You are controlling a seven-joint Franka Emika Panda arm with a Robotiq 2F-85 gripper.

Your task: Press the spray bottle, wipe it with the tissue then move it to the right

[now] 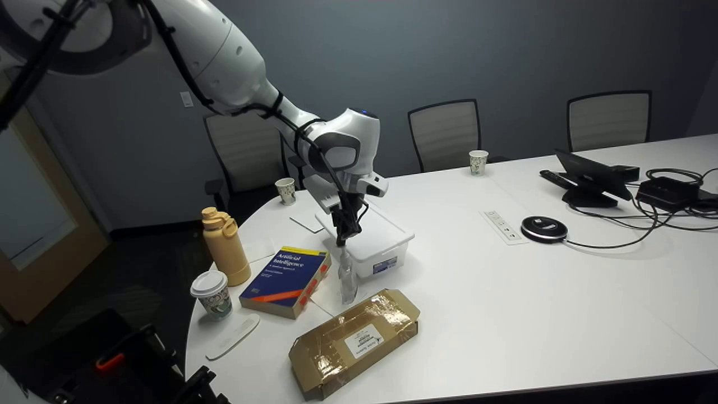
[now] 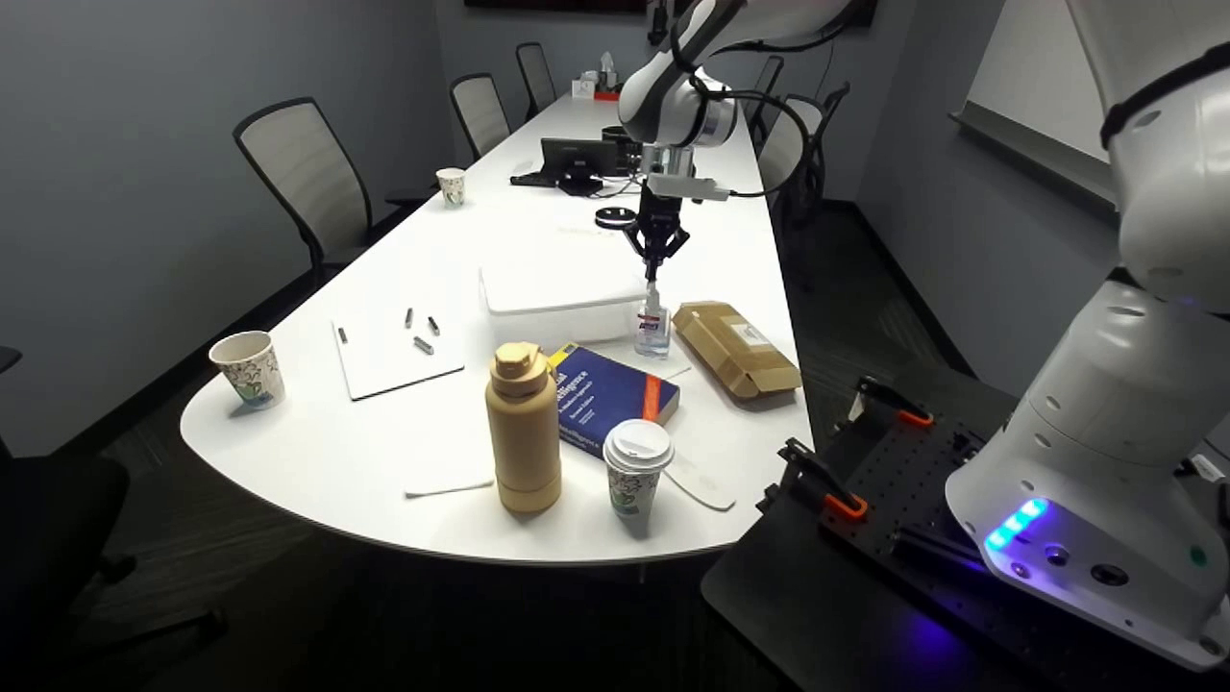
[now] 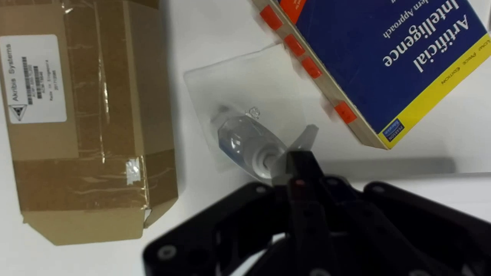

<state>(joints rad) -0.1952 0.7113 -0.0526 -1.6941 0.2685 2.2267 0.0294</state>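
The spray bottle [image 1: 347, 280] is clear and slim with a whitish pump top. It stands about upright between the book and the cardboard box in both exterior views [image 2: 652, 333]. In the wrist view the bottle [image 3: 245, 140] overlaps a thin white tissue [image 3: 245, 76], with a small clear blob on the tissue by its base. My gripper [image 1: 341, 241] is over the bottle from above, also in an exterior view [image 2: 652, 276]. In the wrist view its fingertips [image 3: 306, 163] are together over the pump head, hiding part of it. The nozzle sticks out beyond them.
A blue book [image 2: 615, 394] and a cardboard box [image 1: 356, 342] flank the bottle. A lidded plastic bin [image 1: 387, 247] stands close behind it. A tan bottle [image 2: 524, 432], a lidded cup [image 2: 636, 471] and a small whiteboard with markers [image 2: 389, 360] are on the table.
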